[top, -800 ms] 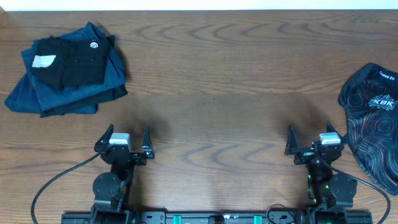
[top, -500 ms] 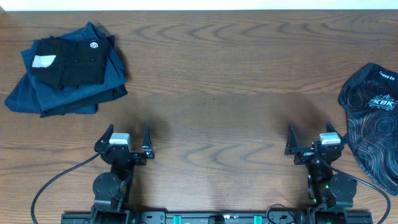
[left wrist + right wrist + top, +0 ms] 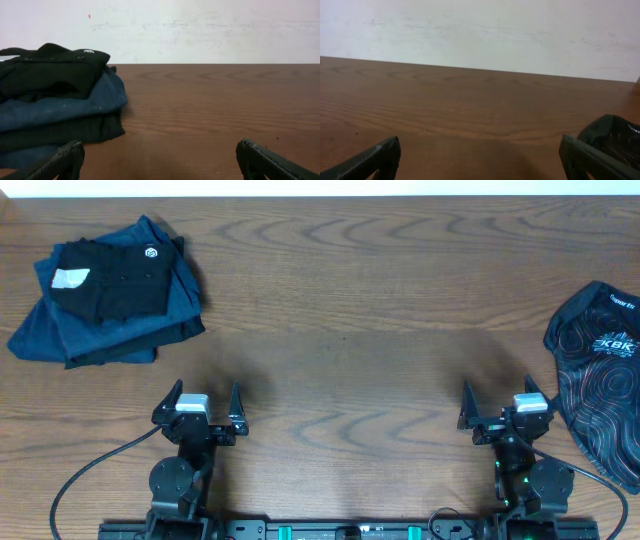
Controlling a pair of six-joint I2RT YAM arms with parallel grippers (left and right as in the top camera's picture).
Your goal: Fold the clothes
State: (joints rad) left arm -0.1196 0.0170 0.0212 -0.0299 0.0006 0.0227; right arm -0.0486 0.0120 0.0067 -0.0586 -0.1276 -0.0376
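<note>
A black T-shirt (image 3: 600,380) with thin orange-white contour lines lies crumpled at the table's right edge; its dark edge (image 3: 615,137) shows in the right wrist view. A pile of folded dark clothes (image 3: 108,292), black on blue, sits at the back left and also fills the left of the left wrist view (image 3: 55,105). My left gripper (image 3: 208,402) stands open near the front edge, nothing between its fingers (image 3: 65,160). My right gripper (image 3: 497,402) is open too, just left of the T-shirt, with empty fingers (image 3: 585,157).
The wooden table (image 3: 340,310) stretches bare between the two garments. A white wall (image 3: 200,30) runs behind its far edge. Black cables (image 3: 85,470) trail from the arm bases at the front.
</note>
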